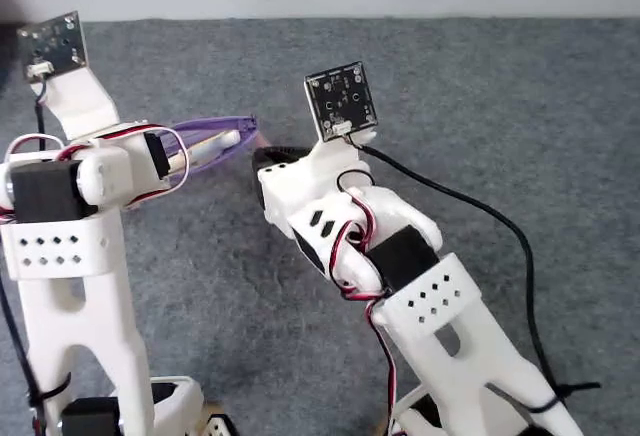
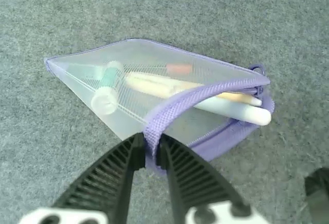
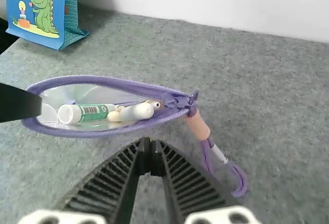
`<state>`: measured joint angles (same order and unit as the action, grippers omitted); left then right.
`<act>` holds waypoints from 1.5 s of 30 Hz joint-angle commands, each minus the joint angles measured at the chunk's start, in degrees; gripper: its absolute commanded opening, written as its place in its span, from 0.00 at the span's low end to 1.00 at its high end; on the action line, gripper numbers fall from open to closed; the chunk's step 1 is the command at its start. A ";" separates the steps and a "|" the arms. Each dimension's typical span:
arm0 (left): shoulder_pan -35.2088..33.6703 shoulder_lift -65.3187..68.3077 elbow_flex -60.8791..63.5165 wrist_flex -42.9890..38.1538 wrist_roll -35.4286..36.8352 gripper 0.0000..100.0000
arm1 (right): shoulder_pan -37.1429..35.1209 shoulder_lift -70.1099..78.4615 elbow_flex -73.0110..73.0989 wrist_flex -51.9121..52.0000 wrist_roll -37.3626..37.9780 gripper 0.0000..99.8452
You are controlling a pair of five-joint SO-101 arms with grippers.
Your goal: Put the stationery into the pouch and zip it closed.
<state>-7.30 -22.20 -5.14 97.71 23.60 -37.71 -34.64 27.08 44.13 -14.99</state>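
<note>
A translucent pouch (image 2: 169, 126) with purple trim hangs open above the grey felt surface (image 3: 267, 80), over its far half between the two arms. The left claw (image 2: 149, 149) is pinched tight on the pouch's purple zipper edge. Through the mesh sides a tube with a green label (image 2: 108, 88), a yellow pen (image 2: 154, 85), a white marker (image 2: 241, 112) and a small orange piece (image 2: 179, 69) can be seen lying inside, the marker's end poking out of the open mouth. The right claw (image 3: 150, 149) sits just short of the pouch's long side, its fingers pressed together with nothing between them. The zipper pull (image 3: 190, 100) rests at one end of the opening, near the right claw, and a purple strap (image 3: 229, 170) hangs from it in the air. A blue bag printed with a green dinosaur (image 3: 43, 8) stands near a far corner of the surface, against a pale wall.
</note>
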 commanded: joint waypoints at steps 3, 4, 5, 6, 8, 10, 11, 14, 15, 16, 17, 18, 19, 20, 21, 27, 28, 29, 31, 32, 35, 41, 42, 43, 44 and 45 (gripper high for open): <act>0.26 -0.35 -3.03 -1.05 0.26 0.01 | 0.48 6.46 -0.88 -13.41 -0.62 0.01; 0.26 -0.35 -3.03 -1.05 0.26 0.01 | 0.48 8.84 -0.44 -16.84 -0.62 0.01; 0.26 -0.35 -3.03 -1.05 0.26 0.01 | 0.48 11.30 -0.35 -20.09 -0.62 0.01; 0.26 -0.35 -3.03 -1.05 0.26 0.01 | 0.40 13.67 -0.53 -22.46 -0.62 0.01; 0.26 -0.35 -3.03 -1.05 0.26 0.01 | -1.36 17.36 -0.53 -25.01 -0.09 0.01; 0.26 -0.35 -3.03 -1.14 0.26 0.01 | -3.12 19.47 -0.53 -23.52 -0.09 0.01; 0.26 -0.35 -3.03 -1.23 0.26 0.01 | -3.56 20.00 -0.53 -22.20 -0.09 0.01; 0.26 -0.35 -3.03 -1.32 0.26 0.01 | -1.80 18.51 -1.23 -20.53 -0.18 0.01; 0.26 -0.35 -3.03 -1.32 0.26 0.01 | -0.48 16.66 -1.93 -20.26 -0.35 0.01; 0.26 -0.35 -3.03 -1.32 0.26 0.01 | 0.84 14.64 -2.55 -20.09 -0.44 0.01; 0.26 -0.35 -3.03 -1.41 0.26 0.01 | 1.98 12.70 -3.08 -20.00 -0.35 0.01; 0.26 -0.35 -3.03 -1.41 0.26 0.01 | 3.03 11.03 -3.34 -20.09 -0.18 0.01; 0.26 -0.35 -3.03 -1.41 0.26 0.01 | 4.00 9.36 -3.34 -20.00 -0.18 0.01; 0.26 -0.35 -3.03 -1.41 0.26 0.01 | 4.97 7.96 -3.16 -19.82 -0.18 0.01; 0.26 -0.35 -3.12 -1.41 0.26 0.01 | 5.85 6.99 -2.81 -19.30 -0.18 0.01; 0.26 -0.35 -3.12 -1.41 0.26 0.01 | 10.95 7.87 0.18 -8.13 1.14 0.01; 0.26 -0.44 -3.12 -1.41 0.26 0.01 | 11.03 8.84 0.53 -6.37 2.99 0.01; 0.26 -0.44 -3.12 -1.41 0.26 0.01 | 10.95 9.89 0.79 -4.97 5.45 0.01; 0.26 -0.44 -3.12 -1.41 0.26 0.01 | 10.68 11.65 0.53 -2.95 9.58 0.01; 0.26 -0.44 -3.12 -1.41 0.26 0.01 | 10.51 12.18 0.53 -2.42 10.81 0.01; 0.26 -0.70 -3.12 -1.14 0.26 0.01 | 9.01 12.62 0.44 -0.22 14.07 0.01; 0.26 -0.88 -3.12 -0.97 0.09 0.01 | 6.64 12.97 0.44 1.45 26.46 0.02; 0.26 -0.88 -3.12 -0.97 0.09 0.01 | 6.37 13.05 0.44 1.45 27.96 0.04; 0.26 -0.88 -3.12 -0.97 0.09 0.01 | 6.20 13.05 0.44 1.45 29.01 0.09; 0.26 -0.88 -3.12 -0.97 0.09 0.01 | 6.02 13.05 0.44 1.19 29.80 0.14; 0.26 -0.88 -3.12 -0.97 0.09 0.01 | 5.85 13.05 0.62 0.22 30.07 0.20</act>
<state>-7.30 -22.20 -5.14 97.71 23.60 -31.03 -21.36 28.22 45.45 12.53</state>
